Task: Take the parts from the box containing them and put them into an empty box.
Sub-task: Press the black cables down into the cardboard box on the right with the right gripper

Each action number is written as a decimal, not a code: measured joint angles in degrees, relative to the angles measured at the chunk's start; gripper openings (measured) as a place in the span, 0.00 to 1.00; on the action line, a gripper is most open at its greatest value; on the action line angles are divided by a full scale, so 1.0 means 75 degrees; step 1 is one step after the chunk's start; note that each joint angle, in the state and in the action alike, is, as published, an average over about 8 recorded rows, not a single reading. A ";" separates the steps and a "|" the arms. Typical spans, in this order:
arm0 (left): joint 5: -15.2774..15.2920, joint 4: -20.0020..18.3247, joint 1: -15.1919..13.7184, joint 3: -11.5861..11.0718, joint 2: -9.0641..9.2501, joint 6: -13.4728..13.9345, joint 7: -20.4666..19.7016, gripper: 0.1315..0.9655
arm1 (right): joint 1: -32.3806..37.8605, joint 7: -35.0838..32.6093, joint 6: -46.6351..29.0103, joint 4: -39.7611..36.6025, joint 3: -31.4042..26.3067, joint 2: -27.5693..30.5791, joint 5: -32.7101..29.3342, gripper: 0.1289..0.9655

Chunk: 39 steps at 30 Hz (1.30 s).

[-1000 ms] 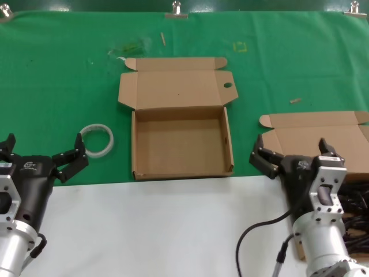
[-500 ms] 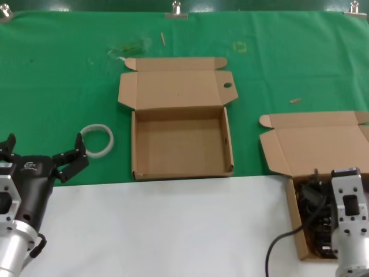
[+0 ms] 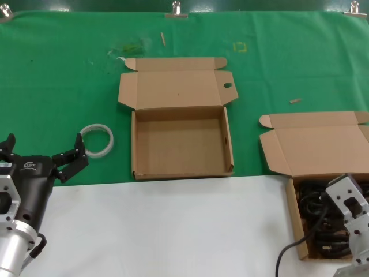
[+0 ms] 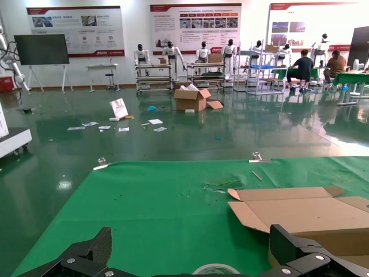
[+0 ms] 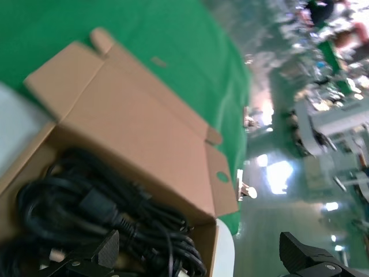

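Head view: empty box (image 3: 182, 142) at centre, lid flap open; box of cords (image 3: 295, 203) lower right, cords (image 3: 314, 209) inside; left gripper (image 3: 41, 154) lower left, claws apart, beside tape ring (image 3: 96, 139) | Left wrist view: claws spread over green cloth (image 4: 155, 213) | Right wrist view: right gripper (image 5: 202, 254) claws apart just above cords (image 5: 86, 208).

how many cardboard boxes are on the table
2. An empty brown cardboard box with a holed lid sits mid-table on the green cloth; a brown cardboard box full of black cords sits at the robot's right, partly cut off by the frame edge.
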 joint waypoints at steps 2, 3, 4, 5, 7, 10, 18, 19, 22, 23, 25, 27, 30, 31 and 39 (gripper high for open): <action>0.0000 0.0000 0.0000 0.0000 0.0000 0.0000 -0.0001 1.00 | 0.0081 -0.0720 0.0159 -0.0003 0.0085 0.0000 0.0303 1.00; 0.0000 0.0000 0.0000 0.0000 0.0000 0.0000 -0.0002 1.00 | 0.0120 -0.1071 0.0226 -0.0007 0.0131 0.0000 0.0455 1.00; 0.0000 0.0000 0.0000 0.0000 0.0000 0.0000 -0.0001 1.00 | 0.0159 -0.1427 0.0291 -0.0013 0.0181 0.0000 0.0615 1.00; 0.0001 0.0000 0.0000 0.0000 0.0000 0.0000 -0.0001 1.00 | 0.0198 -0.1782 0.0349 -0.0021 0.0234 0.0000 0.0777 1.00; 0.0001 0.0000 0.0000 0.0000 0.0000 0.0000 -0.0001 1.00 | 0.0270 -0.2485 0.0452 -0.0039 0.0348 0.0000 0.1098 1.00; 0.0002 0.0000 0.0000 0.0000 0.0000 0.0000 0.0000 1.00 | 0.0357 -0.3434 0.0559 -0.0069 0.0517 0.0000 0.1500 1.00; 0.0002 0.0000 0.0000 0.0000 0.0000 0.0000 0.0001 1.00 | 0.0526 -0.4941 0.0632 -0.0179 0.0834 0.0000 0.1958 1.00; 0.0002 0.0000 0.0000 0.0000 0.0000 0.0000 0.0001 1.00 | 0.0544 -0.5035 0.0627 -0.0198 0.0859 0.0000 0.1974 1.00; 0.0002 0.0000 0.0000 0.0000 0.0000 0.0000 0.0001 1.00 | 0.0603 -0.5266 0.0606 -0.0254 0.0929 0.0000 0.2008 1.00; 0.0002 0.0000 0.0000 0.0000 0.0000 0.0000 0.0001 1.00 | 0.0622 -0.5327 0.0597 -0.0273 0.0950 0.0000 0.2016 1.00; 0.0002 0.0000 0.0000 0.0000 0.0000 0.0000 0.0001 1.00 | 0.0657 -0.5421 0.0576 -0.0308 0.0984 -0.0001 0.2025 1.00; 0.0002 0.0000 0.0000 0.0000 0.0000 0.0000 0.0001 1.00 | 0.0690 -0.5488 0.0548 -0.0351 0.1007 -0.0001 0.2032 1.00; 0.0002 0.0000 0.0000 0.0000 0.0000 0.0000 0.0001 1.00 | 0.0731 -0.5543 0.0492 -0.0431 0.1022 -0.0001 0.2038 1.00; 0.0002 0.0000 0.0000 0.0000 0.0000 0.0000 0.0001 1.00 | 0.0745 -0.5554 0.0471 -0.0461 0.1025 -0.0001 0.2039 1.00; 0.0001 0.0000 0.0000 0.0000 0.0000 0.0000 0.0001 1.00 | 0.0828 -0.5609 0.0316 -0.0708 0.1077 -0.0001 0.2044 1.00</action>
